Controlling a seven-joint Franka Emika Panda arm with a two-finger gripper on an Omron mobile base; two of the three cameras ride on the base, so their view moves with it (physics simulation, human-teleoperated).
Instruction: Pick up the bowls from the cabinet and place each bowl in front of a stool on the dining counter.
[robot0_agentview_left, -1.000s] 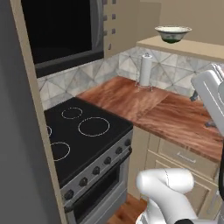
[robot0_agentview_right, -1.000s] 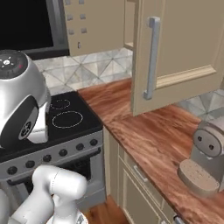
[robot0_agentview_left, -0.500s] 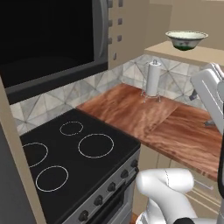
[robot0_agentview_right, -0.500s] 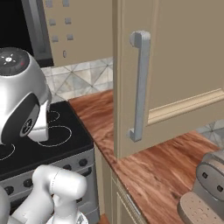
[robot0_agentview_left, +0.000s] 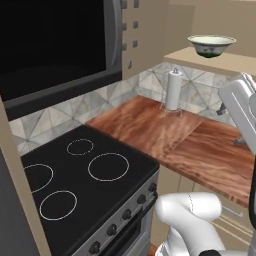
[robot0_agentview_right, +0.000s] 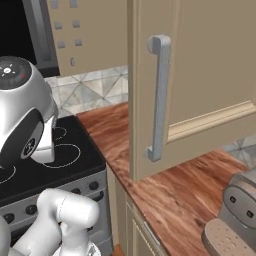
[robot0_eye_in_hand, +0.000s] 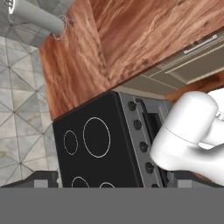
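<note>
Bowl (robot0_agentview_left: 211, 45) upright on the shelf (robot0_agentview_left: 225, 63) of the cabinet (robot0_agentview_right: 200, 75), near the shelf's front edge, cream inside and cream and green outside. Below the shelf, on the counter (robot0_agentview_left: 150, 125), a paper towel roll (robot0_agentview_left: 173, 90) upright in its wire holder, close to the tiled wall. Cabinet door (robot0_agentview_right: 210, 115) open, hanging over the counter, with a long grey handle (robot0_agentview_right: 157, 97) standing vertical. Coffee machine (robot0_agentview_right: 235, 215) on the counter under the door's far side. Left of the counter and touching it, black stove (robot0_agentview_left: 85, 185) with four ring marks; above it a dark microwave (robot0_agentview_left: 55, 45). Gripper (robot0_eye_in_hand: 114, 180) wide open, tips far apart, looking down on the stove and counter, well apart from the bowl.
</note>
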